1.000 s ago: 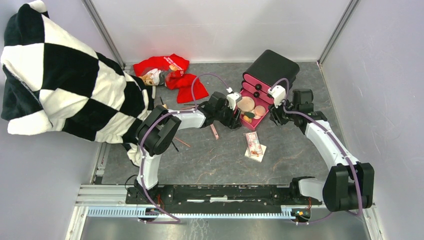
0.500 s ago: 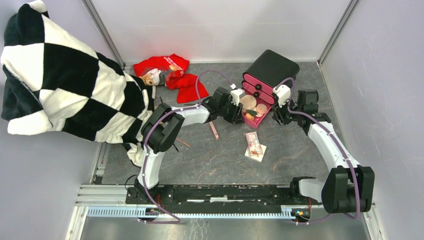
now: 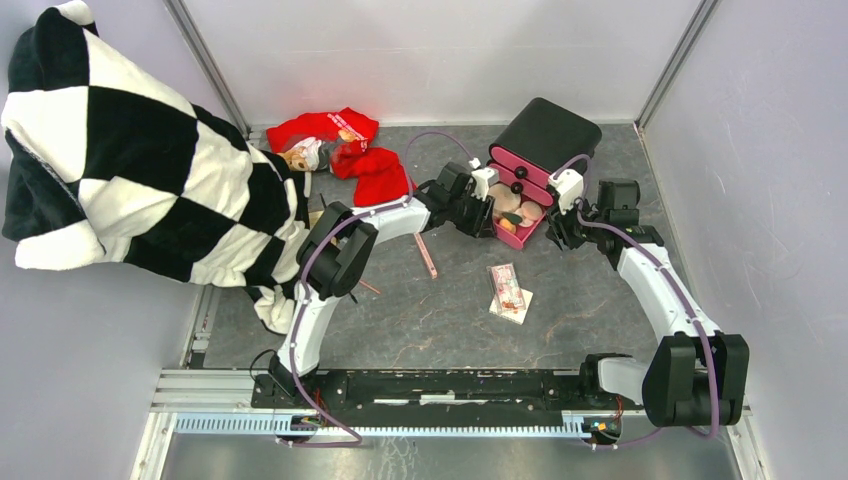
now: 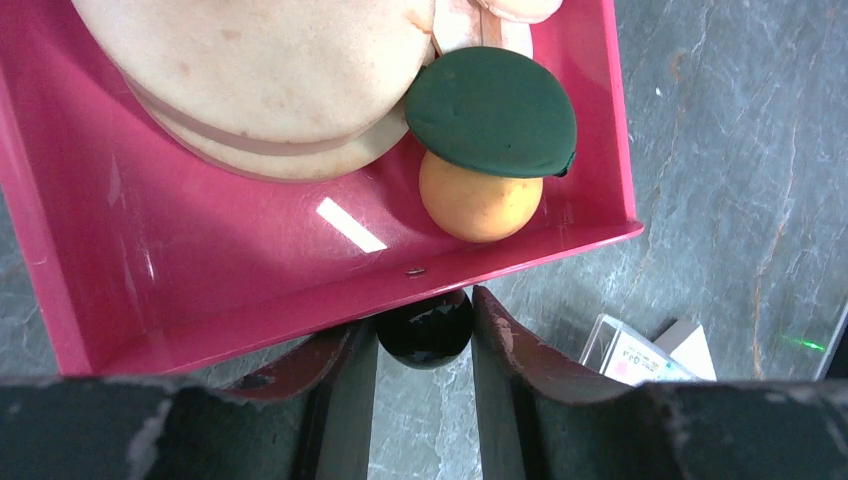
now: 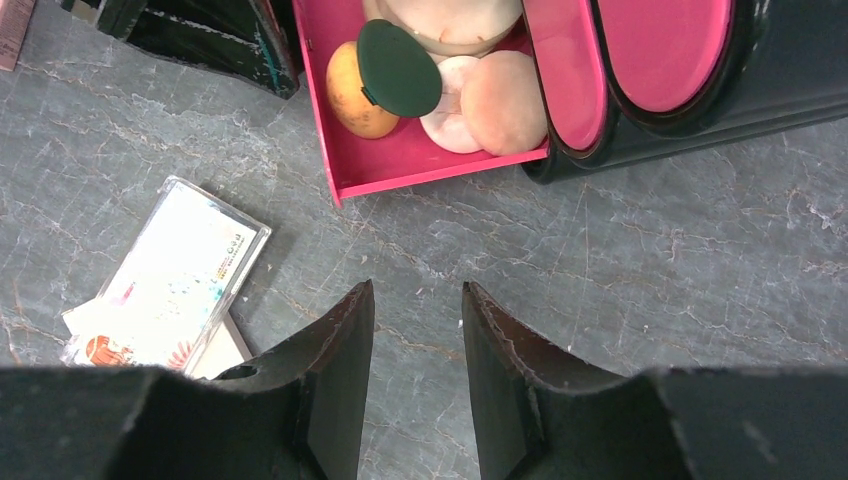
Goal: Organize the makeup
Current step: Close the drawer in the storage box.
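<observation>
L jaws now clamp knob (image 4: 425, 330); drawer (image 4: 200, 280) slid inward some.

Free table (image 5: 620, 290) under right end effector (image 5: 415, 330); pink drawer (image 5: 420, 165), packet (image 5: 175, 270) border it

The work surface is a grey table top (image 3: 420, 320) that looks like stone, with thin pale veins. Plain pale walls (image 3: 430, 50) close it on three sides, joined by metal corner posts (image 3: 205, 60). A black-and-white checked blanket (image 3: 110, 150) hangs at the left side. The light is even, the shadows are soft
</observation>
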`<state>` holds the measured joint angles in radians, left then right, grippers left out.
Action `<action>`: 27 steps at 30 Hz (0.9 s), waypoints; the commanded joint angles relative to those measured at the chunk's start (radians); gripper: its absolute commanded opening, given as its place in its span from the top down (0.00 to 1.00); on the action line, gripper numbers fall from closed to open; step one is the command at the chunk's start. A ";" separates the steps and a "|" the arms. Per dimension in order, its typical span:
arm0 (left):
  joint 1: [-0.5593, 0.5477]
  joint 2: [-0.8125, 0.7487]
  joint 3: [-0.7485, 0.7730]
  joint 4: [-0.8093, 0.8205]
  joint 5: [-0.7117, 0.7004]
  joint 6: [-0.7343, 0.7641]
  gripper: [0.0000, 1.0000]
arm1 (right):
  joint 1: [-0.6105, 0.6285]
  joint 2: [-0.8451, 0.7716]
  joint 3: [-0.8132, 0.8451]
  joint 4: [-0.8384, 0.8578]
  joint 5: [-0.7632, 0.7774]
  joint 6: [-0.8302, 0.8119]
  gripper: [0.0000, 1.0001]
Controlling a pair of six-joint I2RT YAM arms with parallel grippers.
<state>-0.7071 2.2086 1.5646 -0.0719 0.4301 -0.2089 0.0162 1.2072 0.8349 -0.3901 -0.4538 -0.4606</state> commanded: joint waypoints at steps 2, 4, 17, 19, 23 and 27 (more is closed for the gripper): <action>0.003 0.011 0.094 0.077 0.046 -0.069 0.69 | -0.010 -0.026 -0.005 0.019 -0.017 -0.004 0.56; 0.004 0.013 0.095 0.077 0.048 -0.079 0.70 | -0.009 -0.026 -0.006 0.021 -0.012 -0.001 0.56; 0.011 0.080 0.189 0.077 0.010 -0.162 0.63 | -0.011 -0.034 -0.008 0.039 0.007 0.016 0.56; 0.012 0.093 0.212 0.077 0.002 -0.175 0.59 | -0.009 -0.033 -0.007 0.037 0.009 0.016 0.56; 0.014 0.107 0.228 0.078 -0.018 -0.200 0.50 | -0.011 -0.029 -0.008 0.042 0.017 0.016 0.56; 0.022 0.119 0.236 0.081 -0.036 -0.248 0.39 | -0.010 -0.025 -0.005 0.045 0.017 0.019 0.56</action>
<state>-0.6994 2.3238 1.7432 -0.0696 0.4194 -0.3630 0.0101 1.1950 0.8314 -0.3752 -0.4435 -0.4564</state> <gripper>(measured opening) 0.570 0.440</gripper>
